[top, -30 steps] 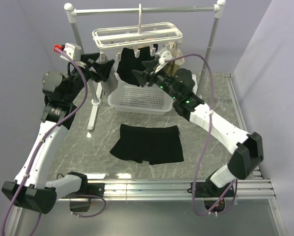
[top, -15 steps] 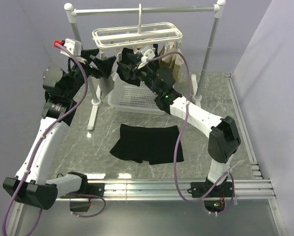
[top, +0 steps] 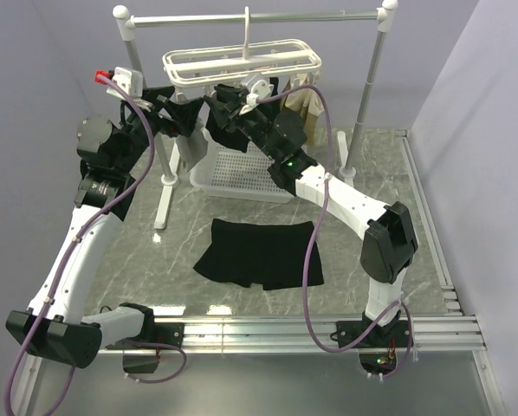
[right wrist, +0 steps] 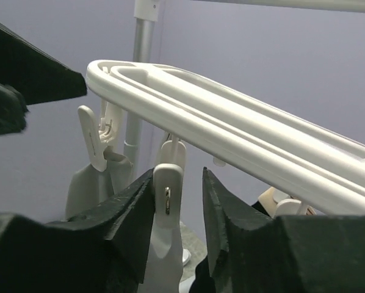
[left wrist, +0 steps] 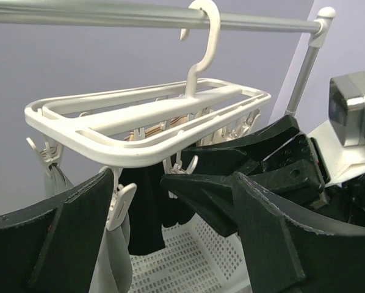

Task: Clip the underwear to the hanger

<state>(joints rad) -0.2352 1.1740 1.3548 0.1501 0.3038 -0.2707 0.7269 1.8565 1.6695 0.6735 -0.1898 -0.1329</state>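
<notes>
Grey marble table (top: 177,234) before lilac walls: the hanger (left wrist: 146,146) hooks on a rail stand (top: 369,87), one black underwear (top: 259,253) lies flat on the table well apart from it, and a black garment (left wrist: 147,207), seemingly another pair, hangs from its pegs. The right gripper (right wrist: 177,177) stands narrow astride a clip peg (right wrist: 167,207), one finger touching, a slit at the other; the left gripper (left wrist: 133,180) is wide and empty. Good practice here: squeeze the peg's upper levers squarely until it gapes, then seat the waistband deep before release.
</notes>
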